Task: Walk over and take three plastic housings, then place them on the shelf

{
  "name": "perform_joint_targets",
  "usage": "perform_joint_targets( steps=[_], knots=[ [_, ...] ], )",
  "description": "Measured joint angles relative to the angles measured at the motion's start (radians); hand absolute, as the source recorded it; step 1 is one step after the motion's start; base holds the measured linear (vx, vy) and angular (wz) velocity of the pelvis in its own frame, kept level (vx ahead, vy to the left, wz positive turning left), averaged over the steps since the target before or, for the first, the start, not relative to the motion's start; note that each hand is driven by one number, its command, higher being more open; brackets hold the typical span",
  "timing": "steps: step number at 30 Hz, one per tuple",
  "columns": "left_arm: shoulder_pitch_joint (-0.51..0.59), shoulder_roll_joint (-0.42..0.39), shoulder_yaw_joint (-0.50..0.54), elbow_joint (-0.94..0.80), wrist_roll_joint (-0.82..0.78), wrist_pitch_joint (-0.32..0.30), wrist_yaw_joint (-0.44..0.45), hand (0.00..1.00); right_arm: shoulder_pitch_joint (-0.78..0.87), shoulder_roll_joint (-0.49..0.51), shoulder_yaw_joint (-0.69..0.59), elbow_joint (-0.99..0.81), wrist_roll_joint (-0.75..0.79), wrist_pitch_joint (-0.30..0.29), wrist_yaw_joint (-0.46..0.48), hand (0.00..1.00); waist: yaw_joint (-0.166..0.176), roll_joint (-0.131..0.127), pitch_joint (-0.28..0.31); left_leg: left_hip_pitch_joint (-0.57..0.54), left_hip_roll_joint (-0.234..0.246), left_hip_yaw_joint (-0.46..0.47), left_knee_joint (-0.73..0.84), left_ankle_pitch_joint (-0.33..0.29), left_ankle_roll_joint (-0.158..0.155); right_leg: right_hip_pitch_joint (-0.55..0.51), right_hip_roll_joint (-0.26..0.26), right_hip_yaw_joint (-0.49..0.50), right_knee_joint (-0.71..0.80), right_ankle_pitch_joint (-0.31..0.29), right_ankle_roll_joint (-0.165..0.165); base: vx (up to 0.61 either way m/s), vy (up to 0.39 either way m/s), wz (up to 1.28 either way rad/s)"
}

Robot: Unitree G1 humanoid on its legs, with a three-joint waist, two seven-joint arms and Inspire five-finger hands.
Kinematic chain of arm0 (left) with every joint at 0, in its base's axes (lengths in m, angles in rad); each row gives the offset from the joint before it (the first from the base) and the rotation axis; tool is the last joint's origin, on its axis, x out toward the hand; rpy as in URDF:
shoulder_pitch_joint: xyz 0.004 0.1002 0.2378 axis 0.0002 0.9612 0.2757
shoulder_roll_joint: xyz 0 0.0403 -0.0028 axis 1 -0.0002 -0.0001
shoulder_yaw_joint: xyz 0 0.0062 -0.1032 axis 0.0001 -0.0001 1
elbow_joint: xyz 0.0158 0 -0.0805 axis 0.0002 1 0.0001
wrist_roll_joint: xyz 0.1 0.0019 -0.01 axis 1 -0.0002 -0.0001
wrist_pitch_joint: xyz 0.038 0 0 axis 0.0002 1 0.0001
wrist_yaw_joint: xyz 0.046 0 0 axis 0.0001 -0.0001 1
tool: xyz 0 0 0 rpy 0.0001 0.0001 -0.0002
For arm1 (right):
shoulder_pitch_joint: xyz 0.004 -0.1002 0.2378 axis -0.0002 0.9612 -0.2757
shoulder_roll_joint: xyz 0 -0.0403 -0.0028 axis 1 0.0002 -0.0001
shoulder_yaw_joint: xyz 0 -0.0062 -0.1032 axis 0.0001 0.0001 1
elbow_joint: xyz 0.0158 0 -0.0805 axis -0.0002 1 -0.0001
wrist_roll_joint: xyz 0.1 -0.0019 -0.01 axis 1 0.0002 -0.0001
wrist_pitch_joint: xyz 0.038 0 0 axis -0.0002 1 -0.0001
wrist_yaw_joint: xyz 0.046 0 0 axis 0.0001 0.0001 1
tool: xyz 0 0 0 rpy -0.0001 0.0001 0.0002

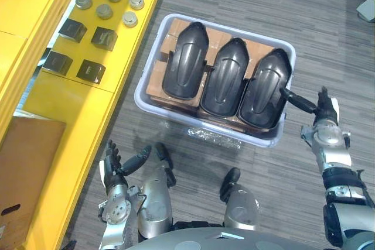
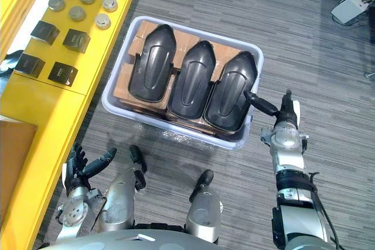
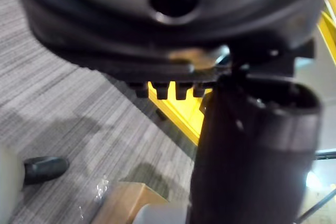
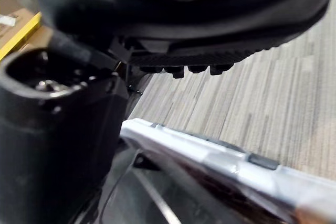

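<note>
Right hand (image 1: 321,109) sat at the right side of the bin (image 1: 193,122), fingers straight, nothing held. Its thumb poked over the right rim toward the right housing (image 1: 263,86); contact couldn't be confirmed. I read it as lining up for a side grab, since the rim blocked a low approach. Left hand (image 1: 114,162) hung relaxed and empty, near left, beside the yellow shelf (image 1: 64,115).

All three housings were in the bin: right one, middle housing (image 1: 225,77), left housing (image 1: 184,60). They lay side by side, domed backs up, long axis running near to far, touching or nearly so. A tight row like that leaves little finger room between shells.

Shells were glossy black plastic, elongated, tapered at the far end, with a raised rib down the centre. They looked smooth and slippery. Brown cardboard (image 1: 176,27) lay under them, probably as padding. The bin was pale, translucent plastic with rounded corners.

The shelf top carried round metal discs (image 1: 104,10) and small black blocks (image 1: 104,38), laid out in rows.
</note>
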Motion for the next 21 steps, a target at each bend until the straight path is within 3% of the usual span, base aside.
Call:
perform_joint_targets(
  steps=[8,11,15,21],
  knots=[
    [-0.023,0.001,-0.022,0.035,-0.041,-0.006,-0.021,1.0,-0.102,-0.029,0.078,0.081,-0.001,0.0,0.036,1.0,0.017,0.021,0.019,0.0,-0.025,-0.015,-0.034,0.024,0.008,-0.007,-0.021,-0.017,0.024,-0.008,-0.003,-0.01,0.011,0.09],
    [-0.026,0.001,-0.033,0.037,-0.07,-0.008,-0.034,1.0,-0.14,-0.033,0.089,0.111,-0.002,0.048,0.042,1.0,0.016,0.027,0.027,0.0,-0.037,-0.015,-0.045,0.031,0.014,-0.017,-0.033,-0.015,0.036,-0.008,-0.002,-0.01,0.01,0.02],
    [-0.027,0.001,-0.04,0.038,-0.079,-0.015,-0.048,1.0,-0.172,-0.053,0.117,0.167,-0.004,0.161,0.041,1.0,0.018,0.038,0.034,0.002,-0.039,-0.014,-0.048,0.037,0.017,-0.017,-0.036,-0.014,0.041,-0.006,0.001,0.0,0.0,0.0],
    [-0.029,0.001,-0.047,0.042,-0.08,-0.024,-0.057,1.0,-0.196,-0.057,0.126,0.234,-0.042,0.218,0.041,1.0,0.015,0.05,0.039,0.012,-0.044,-0.007,-0.103,0.07,0.012,-0.039,-0.034,-0.011,0.054,-0.006,0.0,-0.01,-0.003,-0.02]
  ],
)
